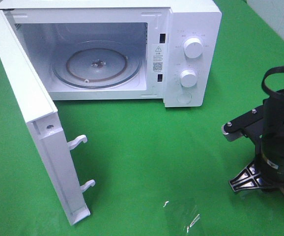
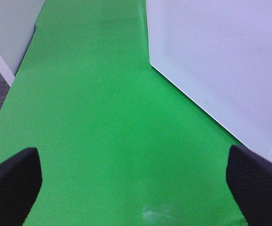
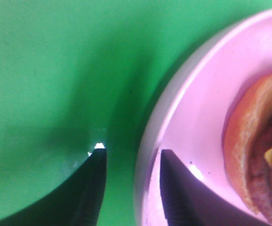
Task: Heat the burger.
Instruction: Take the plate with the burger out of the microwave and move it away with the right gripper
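**On the pink plate, beside the right fingers: the burger**

Just beyond the inner right finger, the burger (image 3: 260,155) lies on the pink plate (image 3: 197,117), only its edge showing in the right wrist view: a brown bun rim, a dark patty layer and a touch of yellow. It is apart from both fingers, with bare pink plate between it and the nearer one.

The right fingers (image 3: 132,188) stand apart with a gap between them, and the plate's rim runs through that gap: one finger (image 3: 183,193) is over the plate's inside, the other (image 3: 86,193) is over the green worktop (image 3: 46,84) outside the rim. Whether either finger touches the rim cannot be told. They are not clamped on the burger.

In the high view the right arm (image 1: 274,142) hangs over the worktop's right edge, hiding the burger; only a sliver of the plate shows under it.

The left fingers (image 2: 136,181) are spread wide apart with nothing between them but green worktop. Ahead of them and to one side stands the white, finely dotted outer face of the microwave door (image 2: 230,66).

Well away from the right fingers, the white microwave (image 1: 132,49) sits at the back of the worktop with its door swung fully open on the left. Its glass turntable (image 1: 97,65) is bare. Two white knobs (image 1: 193,48) sit on its front panel.
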Action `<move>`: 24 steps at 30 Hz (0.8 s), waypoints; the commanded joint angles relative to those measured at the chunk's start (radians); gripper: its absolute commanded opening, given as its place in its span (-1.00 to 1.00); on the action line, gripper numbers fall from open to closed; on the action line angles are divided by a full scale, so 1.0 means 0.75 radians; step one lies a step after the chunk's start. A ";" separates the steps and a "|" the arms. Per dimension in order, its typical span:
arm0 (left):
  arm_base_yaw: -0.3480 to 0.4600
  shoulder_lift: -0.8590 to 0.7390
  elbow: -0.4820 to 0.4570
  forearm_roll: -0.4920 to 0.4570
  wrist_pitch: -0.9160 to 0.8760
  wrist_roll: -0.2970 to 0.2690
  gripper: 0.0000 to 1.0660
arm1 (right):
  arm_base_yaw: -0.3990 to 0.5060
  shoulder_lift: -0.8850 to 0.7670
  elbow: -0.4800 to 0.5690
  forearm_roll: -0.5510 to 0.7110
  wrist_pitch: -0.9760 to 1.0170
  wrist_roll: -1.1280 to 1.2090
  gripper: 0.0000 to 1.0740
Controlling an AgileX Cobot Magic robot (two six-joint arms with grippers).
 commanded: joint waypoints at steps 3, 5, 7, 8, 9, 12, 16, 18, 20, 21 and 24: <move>0.004 -0.024 0.003 -0.009 -0.017 -0.001 0.87 | 0.001 -0.187 -0.036 0.121 -0.007 -0.217 -0.24; 0.004 -0.024 0.003 -0.009 -0.017 -0.001 0.87 | 0.001 -0.255 -0.039 0.177 -0.028 -0.295 -0.18; 0.004 -0.024 0.003 -0.009 -0.017 -0.001 0.87 | 0.001 -0.316 -0.039 0.251 -0.051 -0.384 -0.10; 0.004 -0.024 0.003 -0.009 -0.017 -0.001 0.87 | 0.001 -0.380 -0.039 0.329 -0.069 -0.475 0.02; 0.004 -0.024 0.003 -0.009 -0.017 -0.001 0.87 | 0.001 -0.380 -0.039 0.329 -0.069 -0.475 0.02; 0.004 -0.024 0.003 -0.009 -0.017 -0.001 0.87 | 0.001 -0.495 -0.039 0.473 -0.073 -0.655 0.30; 0.004 -0.024 0.003 -0.009 -0.017 -0.001 0.87 | 0.001 -0.592 -0.039 0.599 -0.061 -0.785 0.49; 0.004 -0.024 0.003 -0.009 -0.017 -0.001 0.87 | 0.001 -0.660 -0.039 0.679 -0.040 -0.867 0.53; 0.004 -0.024 0.003 -0.009 -0.017 -0.001 0.87 | 0.001 -0.725 -0.039 0.744 -0.016 -0.928 0.52; 0.004 -0.024 0.003 -0.009 -0.017 -0.001 0.87 | 0.001 -0.788 -0.039 0.803 0.016 -0.992 0.50; 0.004 -0.024 0.003 -0.009 -0.017 -0.001 0.87 | 0.001 -0.863 -0.039 0.873 0.064 -1.056 0.49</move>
